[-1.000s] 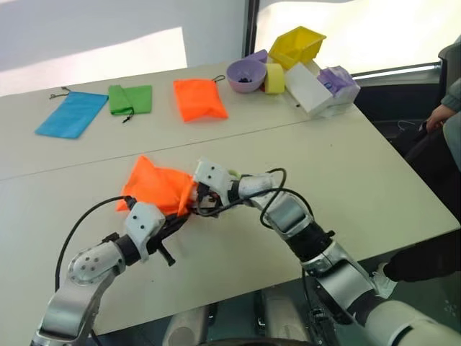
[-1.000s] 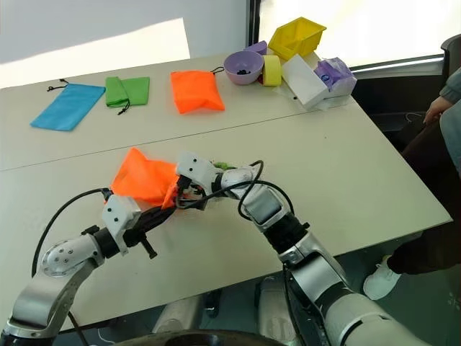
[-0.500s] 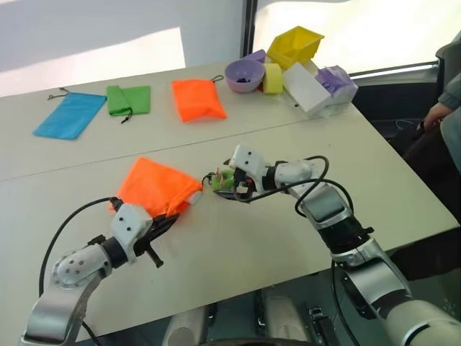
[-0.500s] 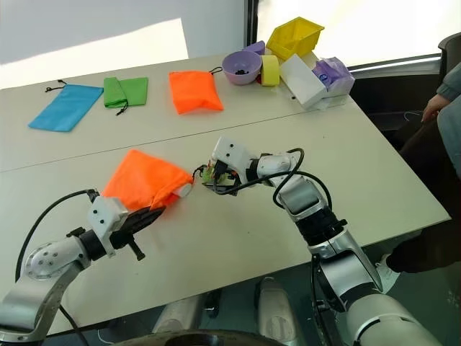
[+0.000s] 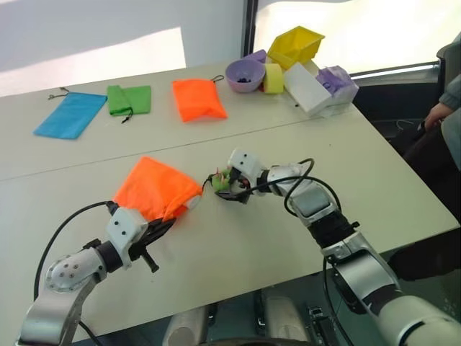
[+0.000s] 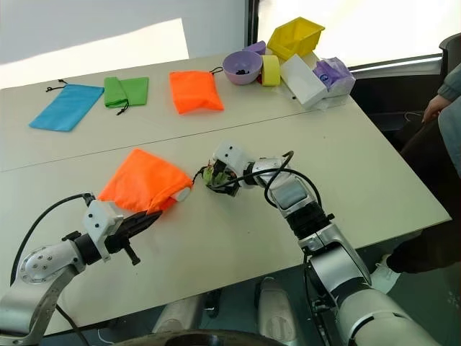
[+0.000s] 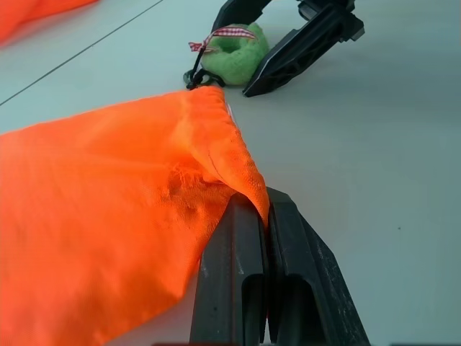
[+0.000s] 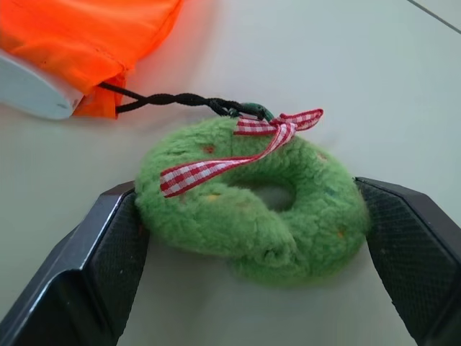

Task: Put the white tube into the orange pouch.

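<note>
On the near half of a pale table, an orange pouch lies in a soft heap, its mouth turned toward the robot's right. The white tube sits inside the pouch, with only a rounded white end poking out of the mouth; the right wrist view shows that white end right at the pouch's opening. The left gripper comes in from the near side and is pinched tight on the pouch's fabric close to the mouth, the cloth caught between its two black fingers, which press together. A dark twisted cord runs out of the pouch mouth to a green fuzzy ring tied with a red-and-white checked ribbon. The right gripper reaches in from the robot's right, its fingers spread wide on either side of the green ring, which lies on the table between them; I cannot tell whether the pads touch it. Along the far side of the table lie a blue pouch, a green pouch and a smaller orange pouch, each flat and apart. Farther right are a purple bowl, a yellow roll, a yellow bin and a white box. A seated person's arm shows at the right edge.
</note>
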Robot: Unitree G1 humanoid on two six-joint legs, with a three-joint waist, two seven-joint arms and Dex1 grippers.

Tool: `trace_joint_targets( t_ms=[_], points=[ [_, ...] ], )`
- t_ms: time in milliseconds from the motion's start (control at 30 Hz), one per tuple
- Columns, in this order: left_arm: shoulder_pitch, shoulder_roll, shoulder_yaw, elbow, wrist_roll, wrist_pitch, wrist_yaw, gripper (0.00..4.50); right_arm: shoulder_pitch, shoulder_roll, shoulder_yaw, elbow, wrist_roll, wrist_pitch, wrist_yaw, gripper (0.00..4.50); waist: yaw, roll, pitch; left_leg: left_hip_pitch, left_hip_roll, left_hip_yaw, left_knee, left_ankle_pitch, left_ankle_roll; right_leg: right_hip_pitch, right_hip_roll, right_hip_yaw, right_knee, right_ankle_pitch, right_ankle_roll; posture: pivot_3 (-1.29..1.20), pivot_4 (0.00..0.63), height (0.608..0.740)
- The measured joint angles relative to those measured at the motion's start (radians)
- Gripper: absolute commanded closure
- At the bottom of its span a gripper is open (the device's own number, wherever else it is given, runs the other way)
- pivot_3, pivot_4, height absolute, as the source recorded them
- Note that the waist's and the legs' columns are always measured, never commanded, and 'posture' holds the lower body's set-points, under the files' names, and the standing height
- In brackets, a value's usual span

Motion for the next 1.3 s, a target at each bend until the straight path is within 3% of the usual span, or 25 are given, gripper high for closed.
trace_joint_targets(
  t_ms=[133, 300, 400, 467, 633, 700, 733, 933, 1100, 1300],
  points=[
    [-0.004, -0.002, 0.000, 0.007, 0.001, -0.022, 0.003, 4.50, 0.000, 0.012, -0.004, 0.023, 0.004, -0.026, 0.006, 1.87, -0.001, 0.000, 0.000, 0.000, 0.000, 0.000, 0.000, 0.000, 0.000, 0.000, 0.000, 0.000, 0.000, 0.000, 0.000, 0.00, 0.150, 0.740],
    [0.003, -0.003, 0.001, 0.017, 0.000, -0.017, 0.013, 4.50, 0.011, 0.014, -0.018, 0.009, 0.037, -0.008, 0.045, 4.48, 0.000, 0.000, 0.000, 0.000, 0.000, 0.000, 0.000, 0.000, 0.000, 0.000, 0.000, 0.000, 0.000, 0.000, 0.000, 0.00, 0.150, 0.740],
    [0.003, -0.015, 0.021, 0.022, -0.047, 0.040, 0.022, 4.50, 0.041, -0.007, -0.033, -0.049, 0.060, 0.003, 0.067, 4.48, 0.002, 0.000, 0.000, 0.000, 0.000, 0.000, 0.000, 0.000, 0.000, 0.000, 0.000, 0.000, 0.000, 0.000, 0.000, 0.00, 0.150, 0.740],
    [0.002, -0.021, 0.032, 0.023, -0.080, 0.062, 0.022, 3.92, 0.062, -0.030, -0.048, -0.099, 0.077, 0.022, 0.076, 4.50, 0.002, 0.000, 0.000, 0.000, 0.000, 0.000, 0.000, 0.000, 0.000, 0.000, 0.000, 0.000, 0.000, 0.000, 0.000, 0.00, 0.150, 0.740],
    [0.013, -0.020, 0.049, 0.024, -0.149, 0.089, -0.022, 1.54, 0.107, -0.074, -0.090, -0.196, 0.108, 0.068, 0.075, 4.50, 0.000, 0.000, 0.000, 0.000, 0.000, 0.000, 0.000, 0.000, 0.000, 0.000, 0.000, 0.000, 0.000, 0.000, -0.001, 0.00, 0.150, 0.740],
    [0.013, -0.012, 0.052, 0.024, -0.137, 0.065, -0.029, 0.36, 0.122, -0.077, -0.104, -0.218, 0.121, 0.085, 0.073, 4.50, -0.001, 0.000, 0.000, 0.000, 0.000, 0.000, -0.001, 0.000, 0.000, 0.000, 0.000, 0.000, 0.000, 0.000, -0.001, 0.00, 0.150, 0.740],
    [0.013, -0.007, 0.057, 0.025, -0.133, 0.050, -0.036, 0.05, 0.124, -0.082, -0.108, -0.228, 0.128, 0.090, 0.073, 4.50, 0.000, 0.000, 0.000, 0.000, 0.000, 0.000, -0.001, 0.000, 0.000, -0.001, 0.000, 0.000, 0.000, 0.000, -0.001, 0.00, 0.150, 0.740],
    [-0.002, 0.009, 0.106, 0.033, -0.166, 0.031, -0.071, 0.05, 0.155, -0.092, -0.163, -0.284, 0.191, 0.121, 0.069, 4.50, 0.002, 0.000, 0.000, -0.001, 0.000, 0.000, -0.002, 0.000, 0.000, 0.000, -0.001, 0.000, -0.002, 0.000, -0.001, 0.00, 0.150, 0.740],
    [-0.162, 0.012, 0.130, 0.038, -0.228, 0.058, -0.052, 0.05, 0.165, -0.086, -0.200, -0.308, 0.255, 0.162, 0.059, 4.50, 0.003, 0.000, 0.000, -0.001, 0.000, 0.000, -0.001, 0.000, 0.000, 0.000, -0.001, 0.000, -0.002, 0.000, -0.001, 0.00, 0.150, 0.740],
    [-0.305, -0.002, 0.037, 0.100, -0.202, 0.066, -0.048, 0.05, 0.165, -0.080, -0.252, -0.328, 0.322, 0.186, 0.046, 4.50, 0.004, 0.000, 0.000, -0.001, 0.000, 0.001, -0.002, 0.000, 0.000, 0.000, 0.000, 0.000, -0.002, 0.002, 0.002, 0.00, 0.150, 0.740]
  ],
)
